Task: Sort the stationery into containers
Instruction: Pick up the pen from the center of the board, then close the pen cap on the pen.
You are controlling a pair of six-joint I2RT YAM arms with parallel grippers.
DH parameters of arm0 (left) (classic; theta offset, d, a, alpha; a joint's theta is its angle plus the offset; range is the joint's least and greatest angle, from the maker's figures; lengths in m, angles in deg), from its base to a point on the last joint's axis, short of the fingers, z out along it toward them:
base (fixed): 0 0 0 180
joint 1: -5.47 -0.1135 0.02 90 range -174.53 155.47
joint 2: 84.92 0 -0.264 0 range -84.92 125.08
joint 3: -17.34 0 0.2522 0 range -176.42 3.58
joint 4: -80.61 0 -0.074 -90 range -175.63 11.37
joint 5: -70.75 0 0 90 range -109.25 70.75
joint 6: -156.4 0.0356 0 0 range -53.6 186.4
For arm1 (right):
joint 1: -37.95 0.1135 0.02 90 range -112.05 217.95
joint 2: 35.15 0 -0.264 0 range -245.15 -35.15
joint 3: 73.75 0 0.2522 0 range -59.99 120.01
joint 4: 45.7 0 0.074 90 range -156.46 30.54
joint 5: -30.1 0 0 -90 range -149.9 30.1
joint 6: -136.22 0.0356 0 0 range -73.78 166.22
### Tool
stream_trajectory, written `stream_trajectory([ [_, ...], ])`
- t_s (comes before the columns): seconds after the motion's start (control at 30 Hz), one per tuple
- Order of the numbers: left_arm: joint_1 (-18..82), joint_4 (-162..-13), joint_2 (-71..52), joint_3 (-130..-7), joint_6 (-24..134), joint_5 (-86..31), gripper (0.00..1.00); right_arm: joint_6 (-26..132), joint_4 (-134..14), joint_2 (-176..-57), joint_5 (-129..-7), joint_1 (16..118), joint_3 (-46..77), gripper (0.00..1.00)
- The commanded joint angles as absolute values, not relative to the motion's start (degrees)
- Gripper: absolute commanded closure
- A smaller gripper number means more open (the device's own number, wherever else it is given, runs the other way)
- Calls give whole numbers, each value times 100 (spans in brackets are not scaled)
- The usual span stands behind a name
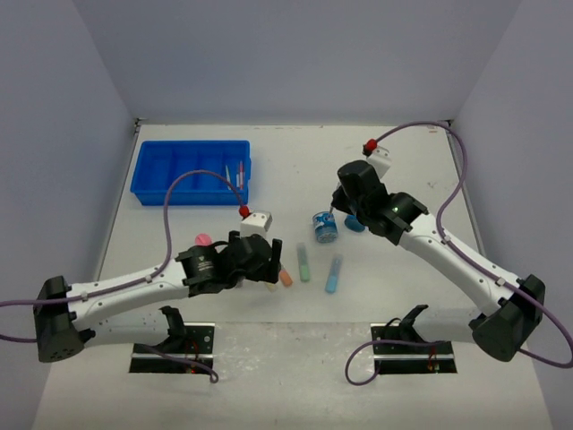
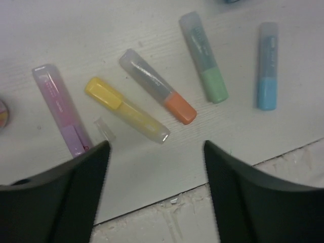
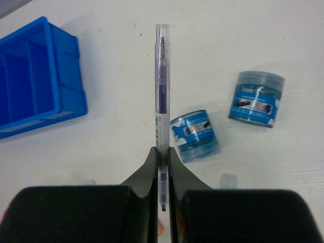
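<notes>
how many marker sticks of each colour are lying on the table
purple marker: 1
yellow marker: 1
orange marker: 1
green marker: 1
blue marker: 1
total: 5

White table, pale lilac walls

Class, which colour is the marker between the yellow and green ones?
Orange marker; left wrist view.
</notes>
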State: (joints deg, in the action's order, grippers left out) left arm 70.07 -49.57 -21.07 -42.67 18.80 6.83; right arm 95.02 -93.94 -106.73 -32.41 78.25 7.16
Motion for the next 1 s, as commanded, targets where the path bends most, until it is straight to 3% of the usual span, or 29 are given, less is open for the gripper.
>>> stream_trajectory([
  [0.0,7048,-4713,-2077,-4134,1174,1547,46,9156,-9264,-10320,-2900,7748,485,100],
  [0.17,6930,-4665,-1719,-4106,967,1816,49,9060,-9125,-10289,-2912,7659,280,100],
  [0.43,6242,-5187,-1232,-3913,1165,1239,56,8946,-8864,-10292,-3125,7609,-5,100],
  [0.97,6242,-4915,-983,-3805,245,1163,67,8881,-8697,-10464,-3292,7574,-128,100],
])
